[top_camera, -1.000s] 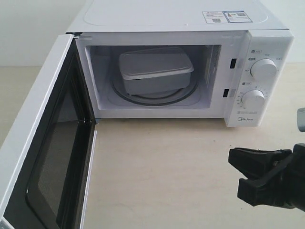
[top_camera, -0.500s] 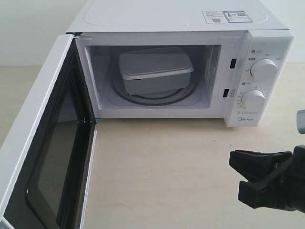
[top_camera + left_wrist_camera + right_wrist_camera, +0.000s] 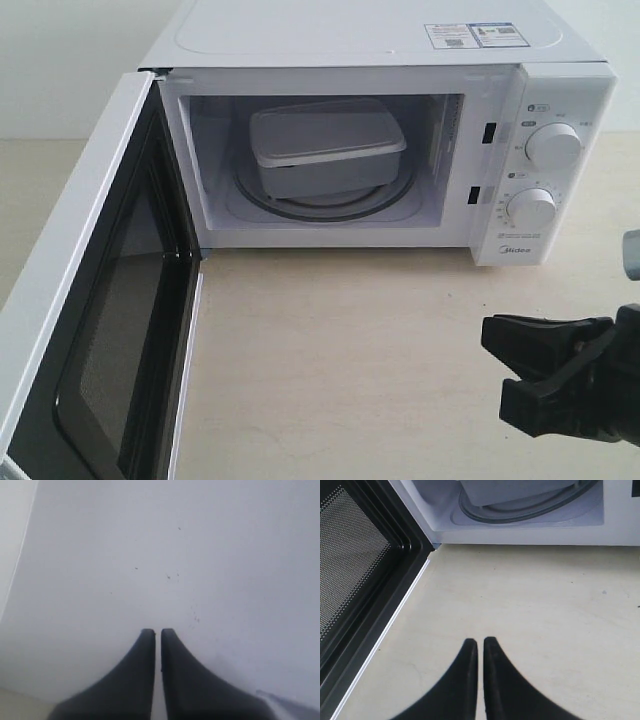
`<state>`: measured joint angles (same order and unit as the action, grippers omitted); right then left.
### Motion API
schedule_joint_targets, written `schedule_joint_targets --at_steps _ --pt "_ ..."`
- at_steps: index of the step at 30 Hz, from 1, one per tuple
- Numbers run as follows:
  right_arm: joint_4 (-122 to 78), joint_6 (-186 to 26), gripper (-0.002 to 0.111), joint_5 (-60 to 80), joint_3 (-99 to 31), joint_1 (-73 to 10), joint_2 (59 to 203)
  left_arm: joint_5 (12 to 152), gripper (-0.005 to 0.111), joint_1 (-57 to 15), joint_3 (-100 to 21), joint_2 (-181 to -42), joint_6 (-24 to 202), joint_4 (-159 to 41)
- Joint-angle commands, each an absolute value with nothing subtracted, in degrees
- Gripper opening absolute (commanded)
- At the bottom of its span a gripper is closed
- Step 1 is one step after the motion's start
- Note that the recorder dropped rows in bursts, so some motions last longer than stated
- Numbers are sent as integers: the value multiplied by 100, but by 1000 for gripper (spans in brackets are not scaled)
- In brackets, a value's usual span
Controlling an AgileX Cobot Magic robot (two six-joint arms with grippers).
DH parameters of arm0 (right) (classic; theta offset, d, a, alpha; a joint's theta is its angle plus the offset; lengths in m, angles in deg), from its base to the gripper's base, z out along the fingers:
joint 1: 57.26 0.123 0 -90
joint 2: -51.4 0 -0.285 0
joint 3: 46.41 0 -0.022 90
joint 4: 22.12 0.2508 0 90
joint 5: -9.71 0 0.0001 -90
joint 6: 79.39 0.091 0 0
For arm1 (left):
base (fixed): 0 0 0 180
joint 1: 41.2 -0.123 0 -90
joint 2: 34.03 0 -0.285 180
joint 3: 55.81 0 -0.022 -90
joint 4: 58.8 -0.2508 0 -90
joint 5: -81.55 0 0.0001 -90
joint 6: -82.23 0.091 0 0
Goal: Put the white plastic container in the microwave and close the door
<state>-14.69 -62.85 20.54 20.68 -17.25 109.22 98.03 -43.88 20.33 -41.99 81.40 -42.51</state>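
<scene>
The white plastic container [image 3: 325, 145] sits lidded on the glass turntable [image 3: 392, 200] inside the microwave [image 3: 560, 100]. The door [image 3: 80, 290] stands wide open at the left, black inner face and mesh window [image 3: 350, 565] showing. My right gripper [image 3: 520, 370] hovers over the table at the lower right, well in front of the dials, shut and empty [image 3: 480, 641]. The container's base [image 3: 510, 490] shows at the edge of the right wrist view. My left gripper [image 3: 158, 631] is shut and empty, close to a plain white surface [image 3: 165, 545]; it is hidden in the exterior view.
The beige tabletop [image 3: 340, 350] stretches in front of the microwave between the open door and my right gripper. Two round dials [image 3: 552, 143] sit on the microwave's right panel. A pale wall lies behind.
My right gripper has sunk very slightly toward the lower right. The container, door and microwave have not moved.
</scene>
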Motion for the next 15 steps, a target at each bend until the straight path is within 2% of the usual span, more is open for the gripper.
schedule_joint_targets --at_steps 1,15 --pt "-1495 -6365 0 2077 2098 -1724 10896 9256 4 -4398 1389 -4245 8223 -2702" --pt "-1495 -6365 0 2305 2098 -1724 10896 4732 4 -4398 -1188 -6680 8446 -2679"
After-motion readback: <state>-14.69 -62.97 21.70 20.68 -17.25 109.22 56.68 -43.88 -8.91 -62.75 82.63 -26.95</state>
